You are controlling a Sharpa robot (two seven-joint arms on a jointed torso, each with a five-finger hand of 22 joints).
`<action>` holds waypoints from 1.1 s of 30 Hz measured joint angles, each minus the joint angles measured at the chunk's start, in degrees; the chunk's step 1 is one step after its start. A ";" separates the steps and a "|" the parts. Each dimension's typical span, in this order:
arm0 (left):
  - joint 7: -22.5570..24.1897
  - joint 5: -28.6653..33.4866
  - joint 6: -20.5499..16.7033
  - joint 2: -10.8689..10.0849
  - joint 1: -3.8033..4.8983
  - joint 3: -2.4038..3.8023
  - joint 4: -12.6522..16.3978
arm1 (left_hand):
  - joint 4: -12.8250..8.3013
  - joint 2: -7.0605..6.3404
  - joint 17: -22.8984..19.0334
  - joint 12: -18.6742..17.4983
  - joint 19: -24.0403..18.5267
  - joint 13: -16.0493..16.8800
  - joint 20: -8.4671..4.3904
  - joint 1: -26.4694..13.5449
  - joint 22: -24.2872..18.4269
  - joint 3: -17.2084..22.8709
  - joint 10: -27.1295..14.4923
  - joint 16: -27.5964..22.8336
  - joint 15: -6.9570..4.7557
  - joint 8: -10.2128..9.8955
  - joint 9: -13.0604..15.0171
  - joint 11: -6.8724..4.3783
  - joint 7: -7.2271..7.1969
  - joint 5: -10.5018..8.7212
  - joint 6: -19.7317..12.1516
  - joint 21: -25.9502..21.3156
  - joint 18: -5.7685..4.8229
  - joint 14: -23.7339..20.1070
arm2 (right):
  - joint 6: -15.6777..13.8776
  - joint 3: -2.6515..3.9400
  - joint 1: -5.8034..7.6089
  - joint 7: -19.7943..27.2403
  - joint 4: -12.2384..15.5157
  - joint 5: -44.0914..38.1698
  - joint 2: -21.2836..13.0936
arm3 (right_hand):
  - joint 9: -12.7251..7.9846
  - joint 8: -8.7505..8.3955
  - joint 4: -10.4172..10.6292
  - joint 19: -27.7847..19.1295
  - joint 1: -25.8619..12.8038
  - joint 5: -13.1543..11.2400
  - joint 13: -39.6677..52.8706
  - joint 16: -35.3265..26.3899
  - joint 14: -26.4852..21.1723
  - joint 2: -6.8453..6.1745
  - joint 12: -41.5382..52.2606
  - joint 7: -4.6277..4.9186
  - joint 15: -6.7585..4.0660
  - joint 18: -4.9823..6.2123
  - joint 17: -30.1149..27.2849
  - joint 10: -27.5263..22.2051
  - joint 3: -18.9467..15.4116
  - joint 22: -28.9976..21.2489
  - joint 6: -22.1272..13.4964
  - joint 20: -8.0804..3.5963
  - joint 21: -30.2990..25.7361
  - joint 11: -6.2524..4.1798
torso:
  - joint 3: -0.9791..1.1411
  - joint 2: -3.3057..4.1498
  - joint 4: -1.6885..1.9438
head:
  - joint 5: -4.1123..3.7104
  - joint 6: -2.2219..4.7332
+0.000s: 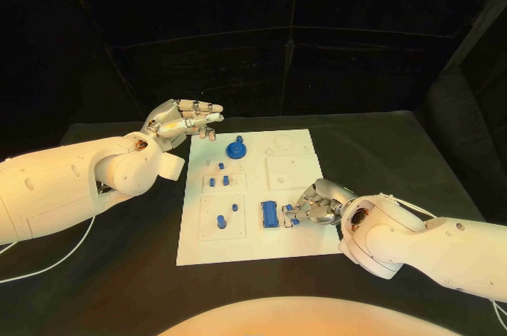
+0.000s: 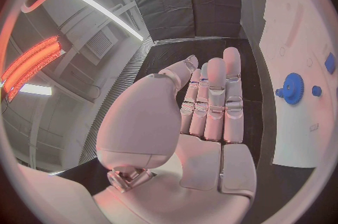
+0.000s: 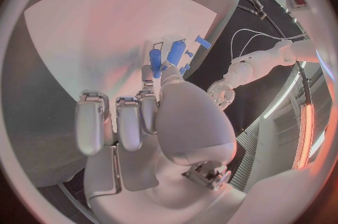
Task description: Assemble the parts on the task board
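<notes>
- I read this as a placing step: my right hand (image 1: pixel 317 204) hangs above the board's (image 1: pixel 201 252) 4 o'clock edge, fingers curled toward a small blue part (image 1: pixel 291 214). I cannot tell whether it pinches that part or only touches it.
- Just at 9 o'clock of those fingers lies a larger blue block (image 1: pixel 269 214), flat on the board.
- My left hand (image 1: pixel 186 121) hangs above the board's 11 o'clock corner, fingers partly bent and side by side, holding nothing.
- Next, I judge, the small part must be seated against or beside the block, which calls for fine alignment close to the surface.
- Around it: a blue gear (image 1: pixel 236 148) toward 12 o'clock, small blue pegs (image 1: pixel 217 181) at the board's centre-left, and one blue peg (image 1: pixel 221 221) at 8 o'clock.
- The block would crowd the right fingers lower down and could get nudged; the other parts lie well apart.
</notes>
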 measured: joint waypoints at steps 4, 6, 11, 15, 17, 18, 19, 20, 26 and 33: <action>0.00 0.00 0.01 -0.02 0.00 0.00 0.03 | -0.01 0.00 0.00 0.00 0.00 0.00 0.00 0.00 0.00 -0.01 0.00 0.00 0.00 0.00 0.00 0.00 0.00 0.00 0.00 0.00 0.00 0.00 | 0.20 0.00 0.00 -0.27 -0.49 0.28 0.63 | 0.09 0.27 0.16 0.00 0.00 0.00 -0.02 0.00 0.00 0.00 0.02 -0.21 0.00 0.00 0.00 -0.11 -0.16 0.00 0.21 0.00 0.00 -0.11 | 0.00 0.00 0.03 | 0.09 -0.09; 0.00 0.00 0.01 -0.04 0.01 0.00 0.03 | -0.16 0.00 -0.04 0.00 0.00 0.00 0.00 0.00 0.00 -0.16 0.00 0.00 0.00 0.00 0.00 0.00 0.00 0.00 0.00 0.00 0.00 0.00 | 0.30 0.00 0.00 -0.37 -0.62 0.37 0.95 | 0.30 0.28 0.18 0.00 -0.29 0.00 -1.08 0.00 0.00 -0.30 0.04 -0.08 0.00 0.00 0.00 -0.21 -0.18 0.00 0.42 0.00 0.00 -0.21 | 0.00 0.00 0.03 | 0.23 -0.12; 0.00 0.00 0.01 -0.04 0.01 0.00 0.01 | -0.16 0.00 -0.05 0.00 0.00 0.00 0.00 0.00 0.00 -0.16 0.00 0.00 0.00 0.00 0.00 0.00 0.00 0.00 0.00 0.00 0.00 0.00 | 0.52 0.07 0.08 -0.72 -1.07 0.45 1.64 | 0.58 0.53 0.27 0.21 -0.29 0.00 -1.19 0.00 -0.20 -0.30 0.10 -0.12 -0.19 0.00 0.00 -0.21 -0.27 0.00 0.55 -0.21 0.00 -0.20 | 0.00 -0.01 0.02 | 0.38 -0.15; 0.00 0.00 0.01 -0.03 0.01 0.00 0.01 | -0.16 0.00 -0.05 0.00 0.00 0.00 0.00 0.00 0.00 -0.16 0.00 0.00 0.00 0.00 -0.01 0.00 0.00 0.00 0.00 0.00 0.01 0.00 | 0.79 0.06 0.08 -1.32 -1.44 0.31 1.88 | 0.74 0.66 0.84 0.21 -0.88 0.00 -2.55 0.00 -0.20 -0.90 0.11 -0.36 -0.19 0.00 0.00 -0.21 -0.84 0.00 0.78 -0.21 0.00 -0.20 | 0.00 -0.01 0.02 | 0.39 -0.20; 0.00 0.00 0.00 -0.03 0.01 0.00 0.01 | -0.16 0.00 -0.05 0.00 0.00 0.00 0.00 0.00 0.00 -0.16 0.00 0.00 0.00 0.00 -0.01 0.00 0.00 0.00 0.00 0.00 0.00 0.00 | 1.00 0.02 0.08 -1.68 -1.51 0.18 2.01 | 1.00 0.66 1.34 0.21 -1.47 0.00 -3.50 0.00 -0.20 -1.29 0.12 -0.33 -0.19 0.00 0.00 -0.19 -1.34 0.00 0.99 -0.21 0.00 -0.22 | 0.00 -0.02 0.02 | 0.39 -0.24; -0.01 0.00 0.00 -0.03 0.01 0.00 0.01 | -0.16 0.00 -0.05 0.00 0.00 0.00 0.00 0.00 0.00 -0.16 0.00 0.00 0.00 0.00 -0.01 0.00 0.00 0.00 0.00 0.00 0.00 0.00 | 1.08 0.02 0.07 -1.82 -1.53 0.11 2.07 | 1.21 0.67 1.65 0.21 -1.89 -0.25 -4.31 0.00 -0.20 -1.46 0.12 -0.33 -0.20 0.00 0.00 -0.08 -1.65 0.00 1.13 -0.21 0.00 -0.32 | 0.00 -0.02 0.01 | 0.39 -0.25; -0.01 0.00 0.00 -0.03 0.01 0.00 0.01 | -0.16 0.00 -0.05 0.00 0.00 0.00 0.00 0.00 0.00 -0.16 0.00 0.00 0.00 0.00 -0.01 0.00 0.00 0.00 0.00 0.00 0.00 0.00 | 1.17 0.02 0.07 -1.96 -1.56 0.04 2.13 | 1.32 0.72 1.93 0.21 -2.40 -0.87 -4.94 0.00 -0.20 -1.55 0.12 -0.34 -0.20 0.00 0.00 0.00 -1.93 0.00 1.14 -0.21 0.00 -0.41 | 0.00 -0.02 0.01 | 0.39 -0.25; -0.01 0.00 0.00 -0.03 0.01 0.00 0.01 | -0.16 0.00 -0.05 0.00 0.00 0.00 0.00 0.00 0.00 -0.16 0.00 0.00 0.00 0.00 -0.01 0.00 0.00 0.00 0.00 0.00 0.00 0.00 | 1.26 0.02 0.07 -2.10 -1.59 -0.02 2.18 | 1.41 0.77 2.27 0.21 -2.82 -1.78 -5.21 0.00 -0.21 -1.59 0.10 -0.34 -0.20 0.00 0.00 0.01 -2.27 0.00 1.14 -0.21 0.00 -0.41 | 0.00 -0.02 0.00 | 0.40 -0.25; -0.02 0.00 0.00 -0.03 0.01 0.00 0.02 | -0.16 0.00 -0.04 0.00 0.00 0.00 0.00 0.00 0.00 -0.16 0.00 0.00 0.00 0.00 -0.01 0.00 0.00 0.00 0.00 0.00 0.00 0.00 | 1.54 0.01 0.05 -2.80 -1.75 -0.62 2.40 | 2.45 0.77 3.89 0.00 -5.27 -10.50 -8.51 -0.01 -0.21 -1.82 -0.70 -0.34 -0.20 0.01 -0.01 0.01 -4.89 0.00 1.14 -0.42 0.00 -0.42 | 0.00 -0.03 -0.02 | 0.40 -0.23; -0.03 0.00 0.00 -0.03 0.01 0.00 0.02 | -0.16 0.00 -0.04 0.00 0.00 0.00 0.00 0.00 0.00 -0.16 0.00 0.00 0.00 -0.01 -0.01 0.00 0.00 0.00 0.00 0.00 0.00 0.00 | 1.56 0.02 0.05 -3.14 -1.85 -1.43 2.51 | 3.31 0.77 3.96 0.00 -6.28 -14.71 -10.46 -0.23 -0.21 -2.20 -1.12 -0.34 -0.20 0.00 -0.01 0.01 -6.69 0.00 1.14 -0.41 -0.22 -0.41 | 0.02 -0.04 -0.03 | 0.40 -0.21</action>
